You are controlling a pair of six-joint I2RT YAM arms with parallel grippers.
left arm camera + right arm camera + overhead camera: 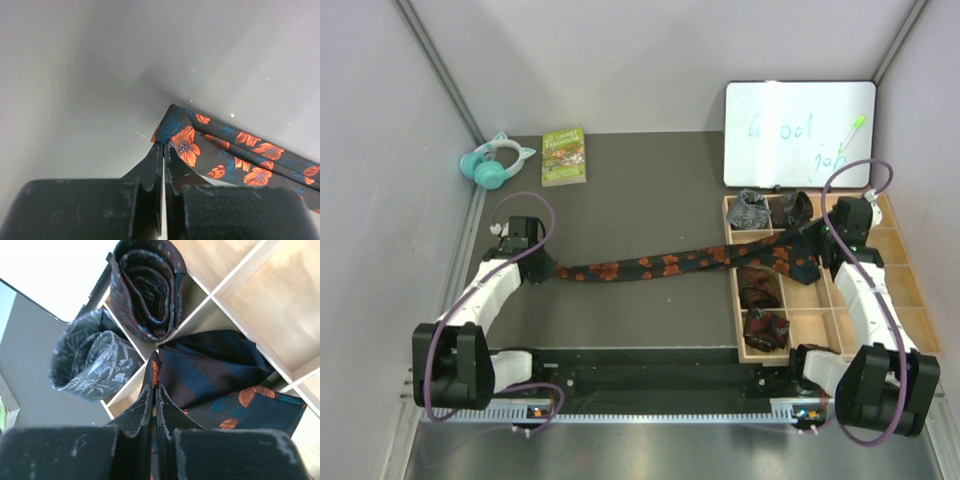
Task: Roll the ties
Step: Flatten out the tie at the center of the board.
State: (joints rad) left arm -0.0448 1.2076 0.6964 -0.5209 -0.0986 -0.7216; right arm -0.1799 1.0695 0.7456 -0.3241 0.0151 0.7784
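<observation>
Black fabric blotched with orange-red flowers, the tie (650,267) is stretching across the tabletop (650,200) between the left tool (163,149), which is pinching its folded narrow end, and the right tool (154,390), which is clamping its wide end over the wooden tray (908,285) beside a grey rolled tie (92,362) and a dark rolled tie (147,287).

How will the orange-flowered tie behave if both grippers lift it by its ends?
Probably floppy: the floral tie lies flat along the table and folds sharply at the left gripper. It would likely sag in the middle. It looks thin and light, so the wide end near the right gripper may catch on the wooden tray's dividers.
</observation>
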